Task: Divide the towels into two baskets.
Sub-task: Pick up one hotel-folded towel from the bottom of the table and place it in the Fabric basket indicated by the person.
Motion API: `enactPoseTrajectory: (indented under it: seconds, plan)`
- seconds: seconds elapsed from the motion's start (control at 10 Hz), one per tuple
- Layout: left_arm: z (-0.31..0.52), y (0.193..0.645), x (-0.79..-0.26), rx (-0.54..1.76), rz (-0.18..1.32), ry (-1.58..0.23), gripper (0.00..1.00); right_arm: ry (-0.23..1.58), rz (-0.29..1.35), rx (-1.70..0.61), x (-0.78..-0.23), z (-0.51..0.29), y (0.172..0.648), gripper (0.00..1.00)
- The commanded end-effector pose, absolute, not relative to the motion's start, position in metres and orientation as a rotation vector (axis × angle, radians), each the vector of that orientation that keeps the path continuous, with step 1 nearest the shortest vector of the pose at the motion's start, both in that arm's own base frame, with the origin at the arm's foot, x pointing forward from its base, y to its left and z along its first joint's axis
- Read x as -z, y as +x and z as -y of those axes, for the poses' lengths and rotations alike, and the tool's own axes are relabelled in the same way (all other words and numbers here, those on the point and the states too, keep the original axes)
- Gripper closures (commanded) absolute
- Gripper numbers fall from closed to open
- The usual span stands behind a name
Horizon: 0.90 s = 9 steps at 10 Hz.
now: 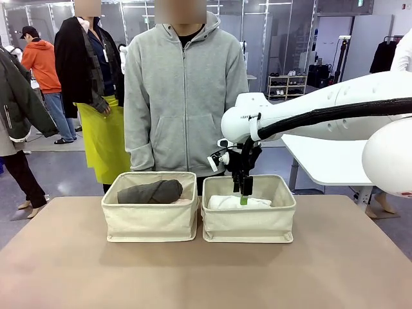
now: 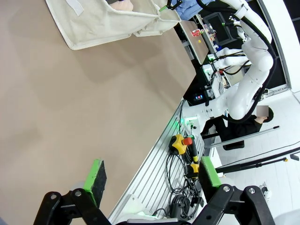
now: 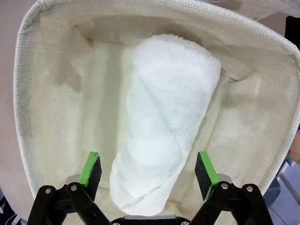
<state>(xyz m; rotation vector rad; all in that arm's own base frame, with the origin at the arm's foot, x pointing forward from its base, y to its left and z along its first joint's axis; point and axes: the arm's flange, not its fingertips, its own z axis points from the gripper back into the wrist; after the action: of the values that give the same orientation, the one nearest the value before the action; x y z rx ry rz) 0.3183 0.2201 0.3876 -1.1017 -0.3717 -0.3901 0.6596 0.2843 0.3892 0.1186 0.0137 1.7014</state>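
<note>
The right basket (image 1: 248,222) stands on the bench (image 1: 206,270); the white towel (image 3: 164,122) lies inside it. The right end effector (image 1: 244,195) hangs just above this towel, its fingers apart on both sides of the roll, not clamping it. Beside this basket, the left basket (image 1: 150,222) holds the dark grey towel (image 1: 149,192). The left end effector (image 2: 150,180) hangs above the bench edge, well apart from the baskets, fingers apart and empty.
</note>
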Motion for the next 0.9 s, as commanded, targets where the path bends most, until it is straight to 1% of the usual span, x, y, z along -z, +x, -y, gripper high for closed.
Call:
enactPoseTrajectory:
  seconds: [0.0,0.2,0.4,0.6,0.8]
  plan:
    - [-0.222,0.315,-0.391,0.391,0.369,-1.098,0.0,0.119,-0.014,-1.701,-0.389,-0.284,0.66,0.01]
    - [-0.222,0.315,-0.391,0.391,0.369,-1.098,0.0,0.24,0.039,-1.666,-0.429,-0.255,0.635,0.0]
    - [-0.222,0.315,-0.391,0.391,0.369,-1.098,0.0,0.324,0.084,-1.583,-0.451,-0.211,0.604,0.0]
    - [-0.222,0.315,-0.391,0.391,0.369,-1.098,0.0,0.423,0.135,-1.456,-0.471,-0.156,0.581,0.0]
    - [-0.222,0.315,-0.391,0.391,0.369,-1.098,0.0,0.538,0.151,-1.289,-0.481,-0.092,0.568,0.0]
